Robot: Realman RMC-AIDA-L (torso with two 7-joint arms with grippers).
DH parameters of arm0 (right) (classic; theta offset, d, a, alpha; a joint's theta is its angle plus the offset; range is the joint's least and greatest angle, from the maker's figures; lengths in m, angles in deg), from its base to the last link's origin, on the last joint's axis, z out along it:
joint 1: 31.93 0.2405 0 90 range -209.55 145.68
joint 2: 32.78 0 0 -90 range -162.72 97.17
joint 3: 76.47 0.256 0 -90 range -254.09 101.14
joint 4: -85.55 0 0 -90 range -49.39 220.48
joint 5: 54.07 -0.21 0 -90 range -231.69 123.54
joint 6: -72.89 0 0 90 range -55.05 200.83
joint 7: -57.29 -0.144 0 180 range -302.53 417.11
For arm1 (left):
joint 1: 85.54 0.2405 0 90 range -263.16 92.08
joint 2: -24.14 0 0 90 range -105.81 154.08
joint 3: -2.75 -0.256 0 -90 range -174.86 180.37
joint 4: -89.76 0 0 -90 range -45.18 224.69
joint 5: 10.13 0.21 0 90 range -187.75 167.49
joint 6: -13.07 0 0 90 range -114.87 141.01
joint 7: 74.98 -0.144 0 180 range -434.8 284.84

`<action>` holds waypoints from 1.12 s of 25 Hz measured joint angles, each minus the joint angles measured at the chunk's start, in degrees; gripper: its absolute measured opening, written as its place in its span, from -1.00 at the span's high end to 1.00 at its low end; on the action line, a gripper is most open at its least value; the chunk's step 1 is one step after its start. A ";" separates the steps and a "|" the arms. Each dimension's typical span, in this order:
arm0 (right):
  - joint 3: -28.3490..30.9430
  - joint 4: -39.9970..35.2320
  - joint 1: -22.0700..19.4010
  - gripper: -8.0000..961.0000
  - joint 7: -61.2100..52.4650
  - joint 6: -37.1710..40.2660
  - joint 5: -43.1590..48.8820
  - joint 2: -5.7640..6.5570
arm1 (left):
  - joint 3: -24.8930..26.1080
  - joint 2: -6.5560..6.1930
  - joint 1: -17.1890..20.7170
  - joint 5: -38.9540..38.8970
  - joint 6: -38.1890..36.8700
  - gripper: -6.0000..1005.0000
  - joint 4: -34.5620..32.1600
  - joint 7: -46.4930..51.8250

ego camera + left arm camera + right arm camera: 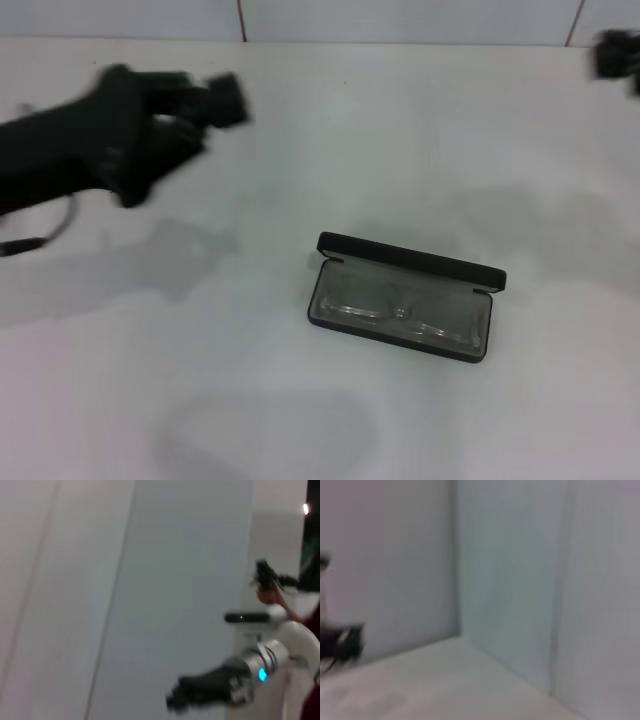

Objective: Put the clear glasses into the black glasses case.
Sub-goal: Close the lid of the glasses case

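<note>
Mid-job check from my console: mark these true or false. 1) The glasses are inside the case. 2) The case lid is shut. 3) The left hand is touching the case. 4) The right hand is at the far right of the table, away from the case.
1) True: the glasses lie in the case.
2) False: the lid stands open behind the tray.
3) False: the left hand is up at the far left, well apart from the case.
4) True: the right hand shows only at the head view's upper right corner, far from the case.
</note>
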 joint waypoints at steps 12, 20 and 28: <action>28.76 35.96 2.85 0.76 14.74 7.46 -6.03 0.24 | -17.56 3.46 -17.12 11.33 25.97 0.74 13.08 -5.09; 29.45 41.85 3.33 0.75 17.64 6.88 -5.80 0.69 | -34.67 3.45 -18.16 3.18 39.66 0.73 13.93 -5.73; 29.41 43.25 4.51 0.72 18.06 6.33 -5.80 0.74 | -35.55 3.40 -18.20 3.24 41.09 0.73 14.28 -5.59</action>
